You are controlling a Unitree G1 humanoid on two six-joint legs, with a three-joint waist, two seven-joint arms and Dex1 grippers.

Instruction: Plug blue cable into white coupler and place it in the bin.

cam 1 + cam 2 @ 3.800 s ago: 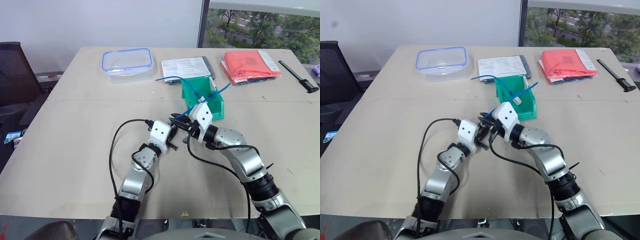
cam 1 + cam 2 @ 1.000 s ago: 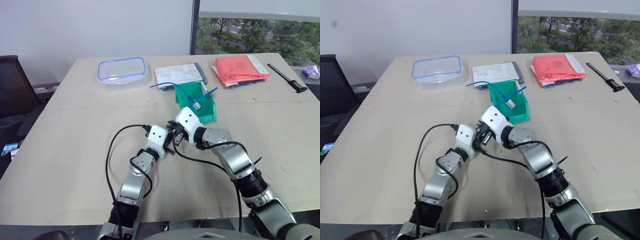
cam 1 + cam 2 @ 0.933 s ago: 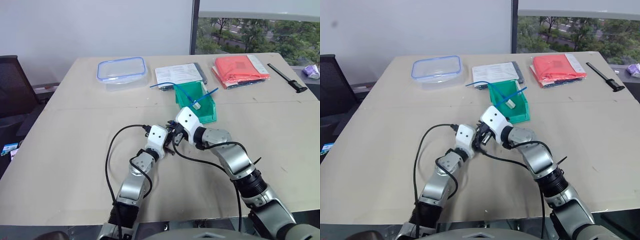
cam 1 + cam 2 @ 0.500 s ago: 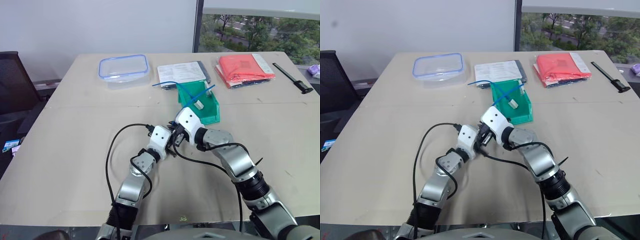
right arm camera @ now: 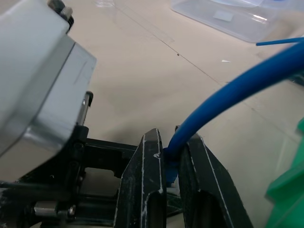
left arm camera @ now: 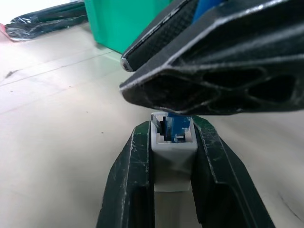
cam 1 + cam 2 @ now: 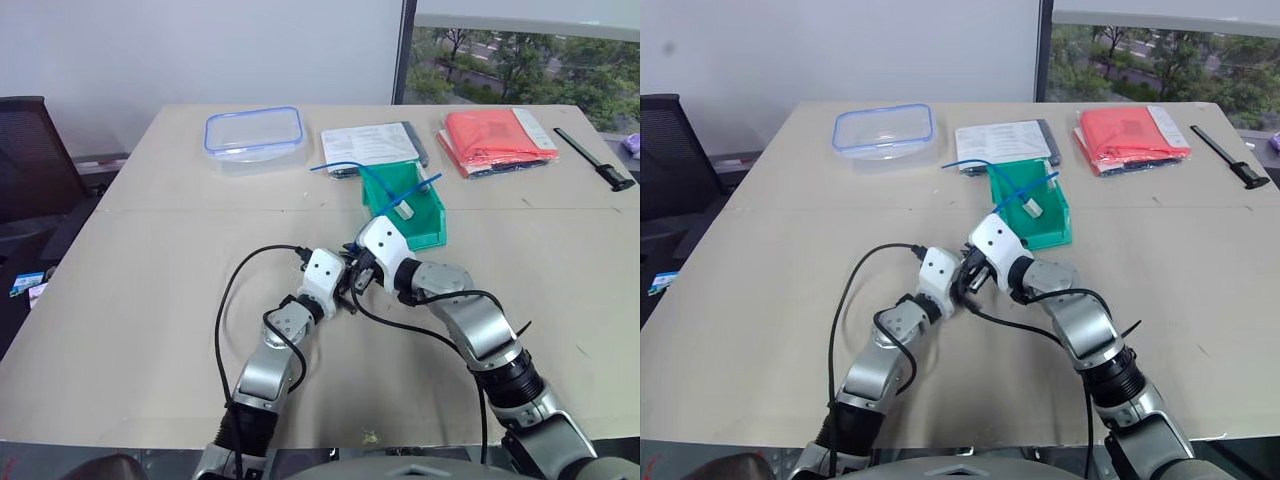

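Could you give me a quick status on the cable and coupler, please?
Left gripper holds white coupler. Right gripper shut on blue cable, plug at the socket. Bin close ahead, path unobstructed.

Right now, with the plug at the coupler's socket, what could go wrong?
1. The left gripper holds the white coupler only by its sides; a push from the blue cable could slide it back.
2. The right gripper pinches the cable behind its plug, so it may bend rather than seat.

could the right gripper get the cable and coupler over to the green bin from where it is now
Probably yes: the bin stands just beyond the right gripper, with bare table between. But the left gripper grips the white coupler.
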